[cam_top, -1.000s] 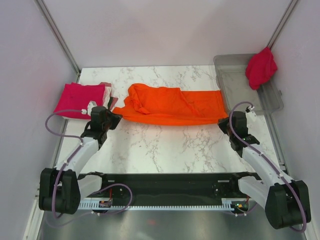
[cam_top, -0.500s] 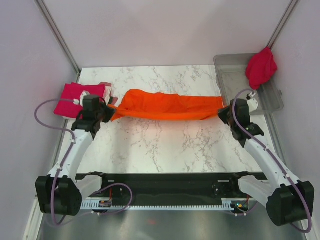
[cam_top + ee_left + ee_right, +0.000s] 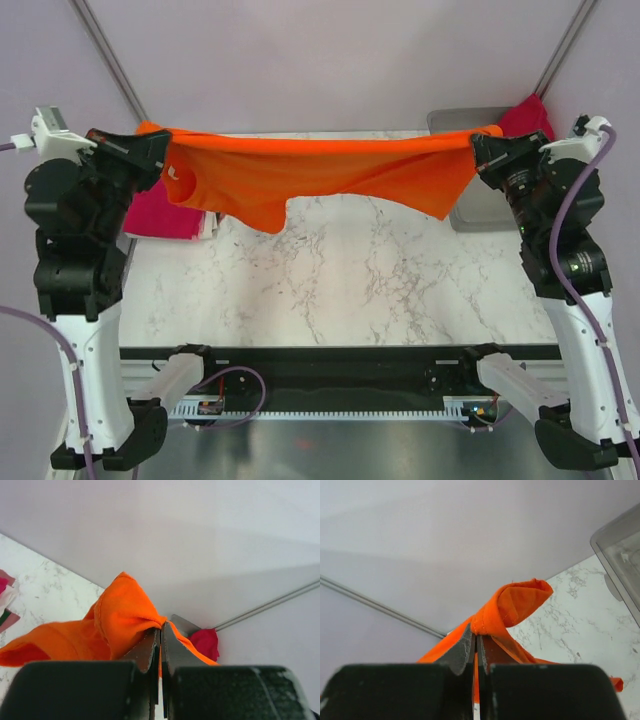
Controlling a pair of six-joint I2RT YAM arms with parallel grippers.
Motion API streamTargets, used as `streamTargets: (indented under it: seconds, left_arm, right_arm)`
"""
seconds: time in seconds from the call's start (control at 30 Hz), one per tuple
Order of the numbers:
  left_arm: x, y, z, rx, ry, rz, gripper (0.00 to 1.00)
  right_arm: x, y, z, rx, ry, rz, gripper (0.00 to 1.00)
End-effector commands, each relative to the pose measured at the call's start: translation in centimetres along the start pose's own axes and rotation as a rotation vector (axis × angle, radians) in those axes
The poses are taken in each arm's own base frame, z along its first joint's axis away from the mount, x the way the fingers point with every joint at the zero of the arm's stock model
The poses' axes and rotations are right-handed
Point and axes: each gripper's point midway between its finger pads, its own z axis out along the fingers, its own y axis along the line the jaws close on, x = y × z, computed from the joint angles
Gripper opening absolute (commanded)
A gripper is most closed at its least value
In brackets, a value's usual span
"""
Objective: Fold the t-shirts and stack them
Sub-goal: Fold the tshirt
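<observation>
Both arms are raised; left gripper [image 3: 150,150] at 10 o'clock and right gripper [image 3: 483,148] at 2 o'clock are clamped on one orange t-shirt [image 3: 320,170]; one crimson t-shirt [image 3: 528,112] is noted just beyond the latter

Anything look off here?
Crimson shirt sits bunched at the bin's far corner, apart from the stack at left. Orange shirt, pinched between left tool and right tool, hangs lopsided, its left part drooping lowest. Nothing spilled or damaged.

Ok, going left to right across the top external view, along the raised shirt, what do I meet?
left gripper → orange t-shirt, held up between the two arms → right gripper
</observation>
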Motion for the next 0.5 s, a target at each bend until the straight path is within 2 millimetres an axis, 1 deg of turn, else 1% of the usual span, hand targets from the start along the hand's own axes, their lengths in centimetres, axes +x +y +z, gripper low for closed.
streamTargets:
  seconds: [0.0, 0.03, 0.07, 0.1, 0.17, 0.2, 0.23, 0.27, 0.3, 0.33, 0.37, 0.4, 0.43, 0.47]
  left_arm:
    - [0.2, -0.2, -0.5, -0.01, 0.049, 0.057, 0.02]
    - [-0.1, -0.5, -0.4, -0.006, 0.047, 0.057, 0.02]
    - [0.1, -0.4, 0.2, -0.013, 0.059, 0.055, 0.02]
    - [0.8, 0.1, 1.4, -0.025, 0.088, 0.051, 0.02]
    - [1.7, 0.9, 3.1, -0.05, 0.127, 0.044, 0.02]
    - [2.4, 1.2, 3.9, -0.052, 0.157, 0.041, 0.02]
    - [3.6, 2.2, 5.7, -0.082, 0.199, 0.03, 0.02]
    - [4.0, 2.6, 6.5, -0.09, 0.215, 0.026, 0.02]
    - [4.8, 3.1, 7.5, -0.097, 0.243, 0.023, 0.02]
    - [5.2, 3.4, 8.3, -0.103, 0.256, 0.021, 0.02]
    - [6.0, 4.3, 10.1, -0.125, 0.281, 0.017, 0.02]
    - [6.4, 4.6, 10.9, -0.127, 0.294, 0.015, 0.02]
    - [6.2, 4.3, 11.7, -0.119, 0.292, 0.012, 0.02]
    - [7.3, 5.2, 13.7, -0.136, 0.321, 0.008, 0.02]
  right_arm:
    - [-1.5, 1.6, -1.4, -0.033, 0.005, -0.045, 0.0]
    - [-1.8, 1.9, -1.4, -0.036, -0.001, -0.047, 0.0]
    - [-1.9, 1.5, -1.2, -0.015, -0.01, -0.05, 0.0]
    - [-1.7, 1.0, -0.8, 0.006, -0.008, -0.051, 0.0]
    - [-0.7, -0.4, 0.0, 0.052, 0.003, -0.051, 0.0]
    - [-0.5, -1.0, 0.4, 0.074, -0.004, -0.046, 0.0]
    - [0.7, -2.2, 1.4, 0.108, 0.016, -0.049, 0.0]
    - [1.2, -2.8, 2.1, 0.126, 0.024, -0.05, 0.0]
    - [2.1, -3.6, 3.4, 0.149, 0.039, -0.055, 0.0]
    - [2.7, -4.1, 4.1, 0.163, 0.05, -0.053, 0.0]
    - [3.4, -4.6, 5.0, 0.174, 0.067, -0.05, 0.0]
    - [3.6, -4.6, 5.8, 0.168, 0.071, -0.042, 0.0]
    - [4.8, -4.9, 7.6, 0.162, 0.118, -0.027, 0.0]
    - [5.1, -4.8, 8.5, 0.151, 0.134, -0.016, 0.0]
